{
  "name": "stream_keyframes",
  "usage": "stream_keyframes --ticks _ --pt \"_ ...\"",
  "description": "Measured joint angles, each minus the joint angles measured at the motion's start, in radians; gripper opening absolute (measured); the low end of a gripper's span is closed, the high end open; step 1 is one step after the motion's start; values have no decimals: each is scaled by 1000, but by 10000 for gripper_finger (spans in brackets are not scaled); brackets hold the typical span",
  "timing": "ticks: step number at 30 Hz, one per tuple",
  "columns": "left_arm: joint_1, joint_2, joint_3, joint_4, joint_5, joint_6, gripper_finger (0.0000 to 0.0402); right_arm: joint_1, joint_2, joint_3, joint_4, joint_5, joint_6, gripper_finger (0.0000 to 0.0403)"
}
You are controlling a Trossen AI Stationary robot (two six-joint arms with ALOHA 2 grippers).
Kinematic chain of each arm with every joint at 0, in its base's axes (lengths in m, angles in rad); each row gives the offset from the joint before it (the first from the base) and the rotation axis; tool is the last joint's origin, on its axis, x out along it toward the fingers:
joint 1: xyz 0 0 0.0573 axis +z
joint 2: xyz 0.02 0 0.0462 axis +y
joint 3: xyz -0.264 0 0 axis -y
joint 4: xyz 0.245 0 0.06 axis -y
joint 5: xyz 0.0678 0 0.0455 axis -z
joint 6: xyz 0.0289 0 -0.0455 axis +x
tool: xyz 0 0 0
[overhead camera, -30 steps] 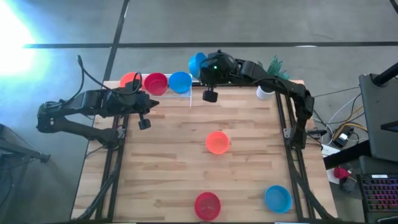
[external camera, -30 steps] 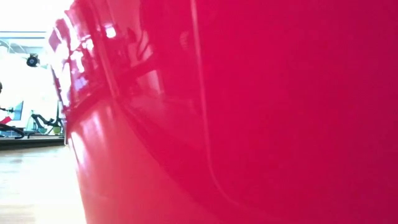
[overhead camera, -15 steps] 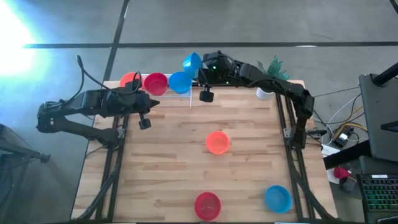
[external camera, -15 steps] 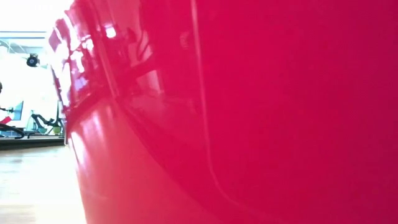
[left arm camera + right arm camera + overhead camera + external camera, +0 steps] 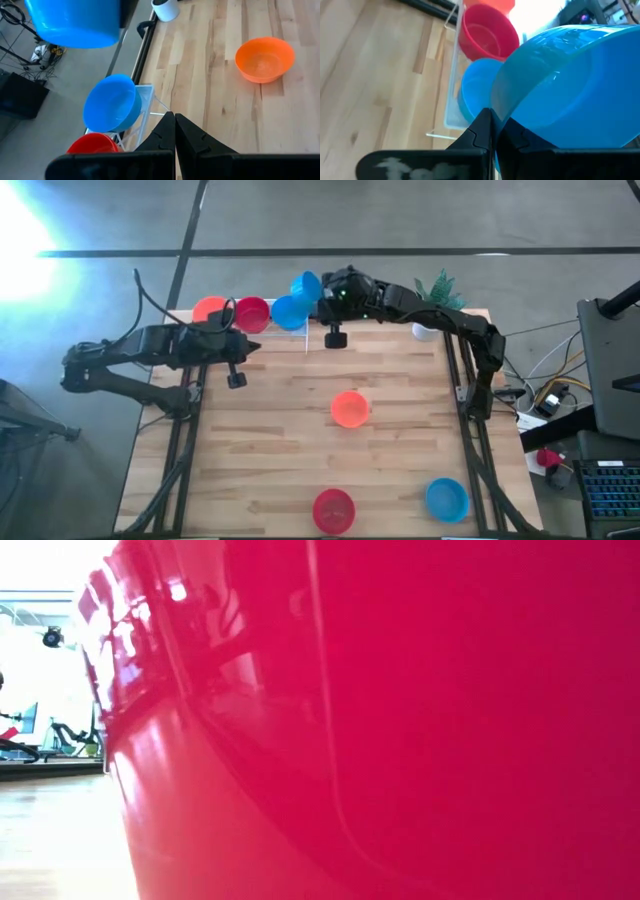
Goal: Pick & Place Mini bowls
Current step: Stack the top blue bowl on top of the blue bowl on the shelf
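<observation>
Bowls: seven showing in the high view. Right gripper is pinching the rim of a blue bowl, holding it tilted at 12 o'clock past the table's far edge. An orange bowl, red bowl and second blue bowl are sitting in what looks like a white rack around 11 o'clock. On the table: orange centre, red 6 o'clock, blue 5 o'clock. Left gripper is waiting at 10 o'clock, fingers pressed together, empty.
</observation>
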Motion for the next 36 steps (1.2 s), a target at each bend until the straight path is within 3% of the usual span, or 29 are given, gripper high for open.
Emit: stream_keyframes --ticks 13,23,29,33,36 --pt "0 22 2 22 -4 3 3 -18 0 -139 285 -85 -11 8" --pt "-1 21 2 22 -4 0 3 -22 0 -247 410 -91 -10 8" --pt "0 21 2 22 -4 -1 3 -29 1 -318 578 -92 -10 8" --pt "0 20 2 23 -4 -4 3 -43 26 -288 615 -103 25 8" --pt "0 20 2 31 -4 -11 3 -50 92 -181 505 -109 43 8"
